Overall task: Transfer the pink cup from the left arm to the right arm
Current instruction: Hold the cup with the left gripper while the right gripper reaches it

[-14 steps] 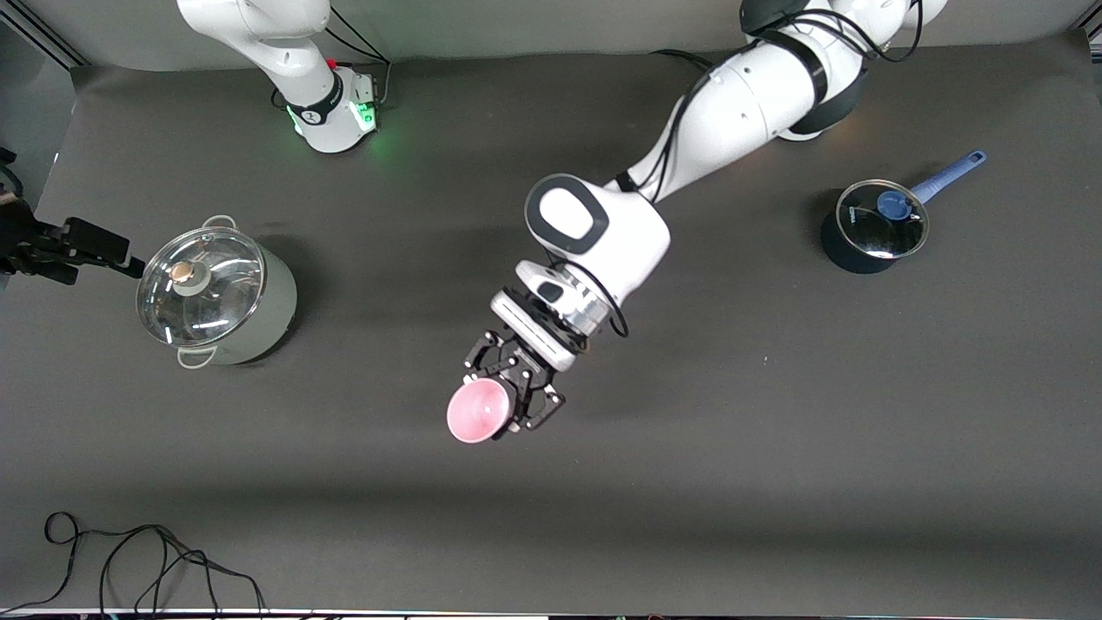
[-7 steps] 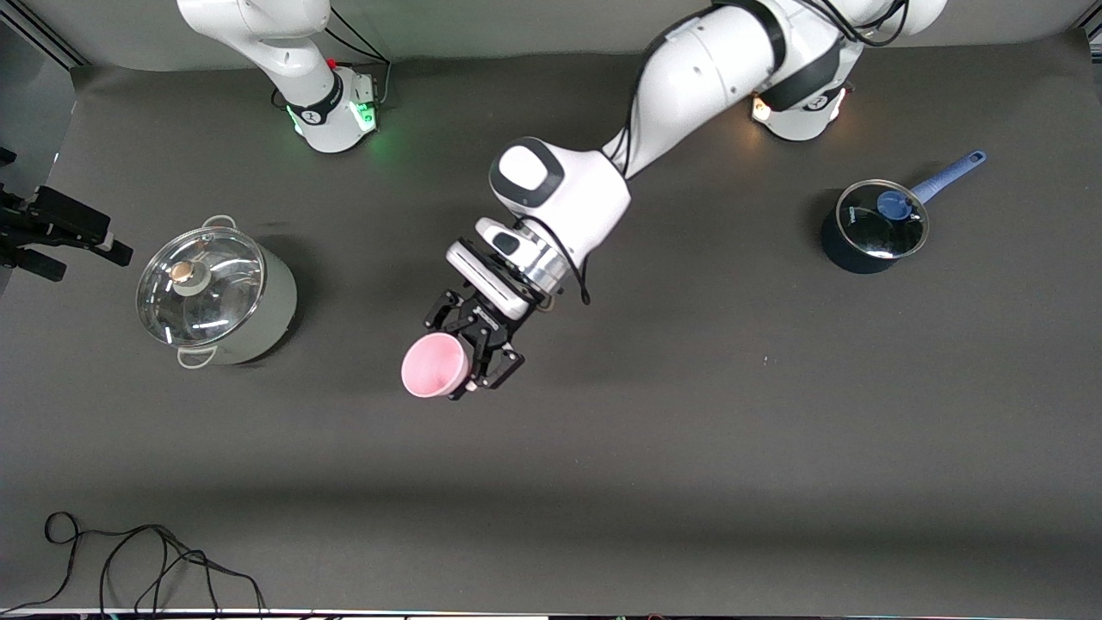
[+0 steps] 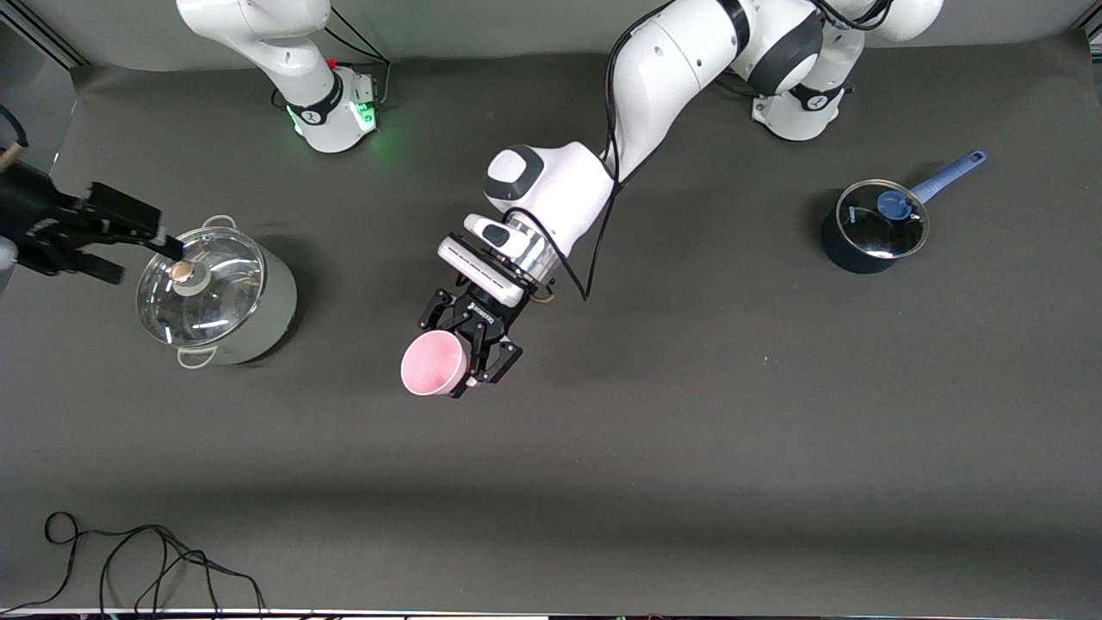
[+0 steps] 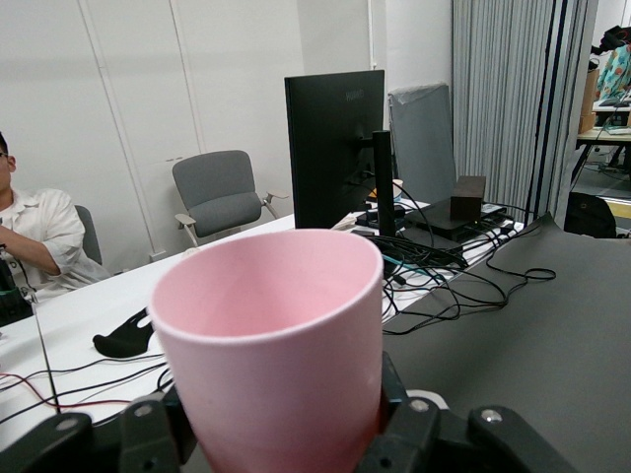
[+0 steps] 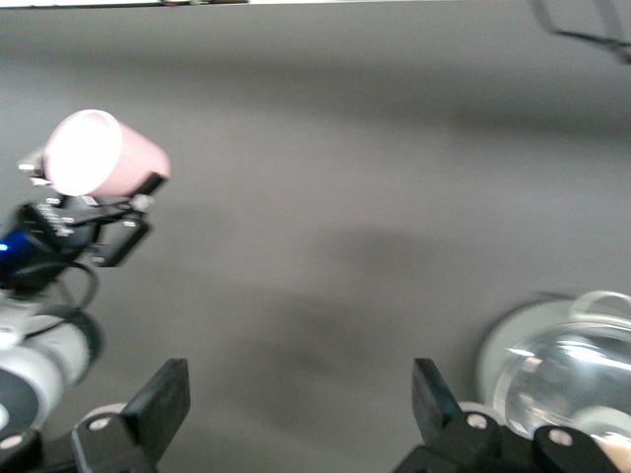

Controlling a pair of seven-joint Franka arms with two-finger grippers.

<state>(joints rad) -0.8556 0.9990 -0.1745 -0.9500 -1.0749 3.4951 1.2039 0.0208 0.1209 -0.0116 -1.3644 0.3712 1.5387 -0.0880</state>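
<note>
The pink cup is a small pale-pink tumbler, held in the air over the middle of the table with its mouth turned toward the front camera. My left gripper is shut on its lower body, one finger on each side. In the left wrist view the cup fills the centre between the fingers. My right gripper is open and empty, up in the air at the rim of the big pot at the right arm's end. Its wrist view shows the open gripper and the cup farther off.
A large pale grey-green pot with a glass lid stands at the right arm's end; it also shows in the right wrist view. A small dark saucepan with a blue handle stands at the left arm's end. A black cable lies near the front edge.
My left gripper carried the pink cup toward the right arm's end of the table, then nearly stopped. My right gripper came in toward the big pot.
</note>
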